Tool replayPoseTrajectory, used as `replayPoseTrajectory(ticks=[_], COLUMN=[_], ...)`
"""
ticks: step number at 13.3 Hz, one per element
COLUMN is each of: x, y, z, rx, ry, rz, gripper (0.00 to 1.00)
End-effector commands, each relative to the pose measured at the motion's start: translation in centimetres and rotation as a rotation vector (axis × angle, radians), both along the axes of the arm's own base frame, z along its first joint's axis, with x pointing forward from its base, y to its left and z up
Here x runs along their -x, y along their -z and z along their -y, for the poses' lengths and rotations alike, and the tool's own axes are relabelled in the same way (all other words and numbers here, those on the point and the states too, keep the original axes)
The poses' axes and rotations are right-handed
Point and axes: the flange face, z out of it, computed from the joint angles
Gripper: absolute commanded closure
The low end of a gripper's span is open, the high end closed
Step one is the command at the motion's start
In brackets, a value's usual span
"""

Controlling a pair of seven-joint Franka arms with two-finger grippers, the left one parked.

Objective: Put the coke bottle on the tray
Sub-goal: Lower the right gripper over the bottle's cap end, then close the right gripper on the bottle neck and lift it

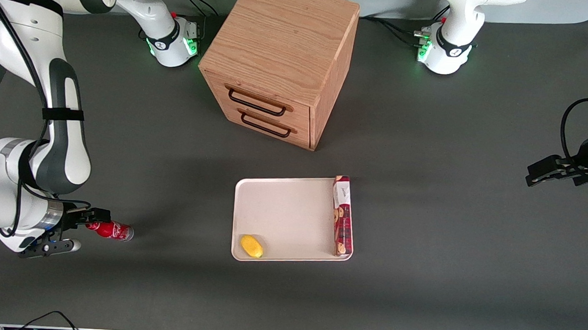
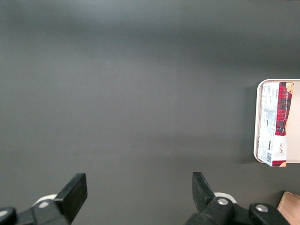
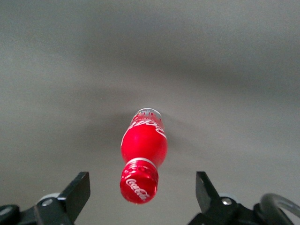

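One coke bottle [image 1: 111,230] stands upright, cap [image 3: 139,185] toward the wide-open pincer [image 3: 140,197] just above, untouched.

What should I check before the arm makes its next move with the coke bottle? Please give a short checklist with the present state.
1. Tool fingers open: ok.
2. Coke bottle centred between the fingers, cap toward the tool: ok.
3. Fingers touching the bottle: not ok, gaps on both sides.
4. Bottle standing upright on the table: ok.
5. Free space on the tray between the yellow object and the cookie box: ok.
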Motion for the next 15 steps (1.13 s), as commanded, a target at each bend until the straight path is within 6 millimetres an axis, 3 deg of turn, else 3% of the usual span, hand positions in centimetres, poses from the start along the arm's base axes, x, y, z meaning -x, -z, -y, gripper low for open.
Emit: replayPoseTrajectory(ticks=[1,9,10,12,15], x=[-0.2,0.2,0.2,0.2,0.2], y=[0.0,1.1,1.0,1.0,0.8], z=[0.0,0.9,0.9,0.8,0.7], rx=[-0.019,-0.059,-0.06,-0.06,-0.059], ry=[-0.018,-0.047,-0.047,-0.049,-0.056], rz=[0.015,-0.006,-0.006,-0.008,-0.005], gripper=[0.0,0.0,0.04,0.27,0.82])
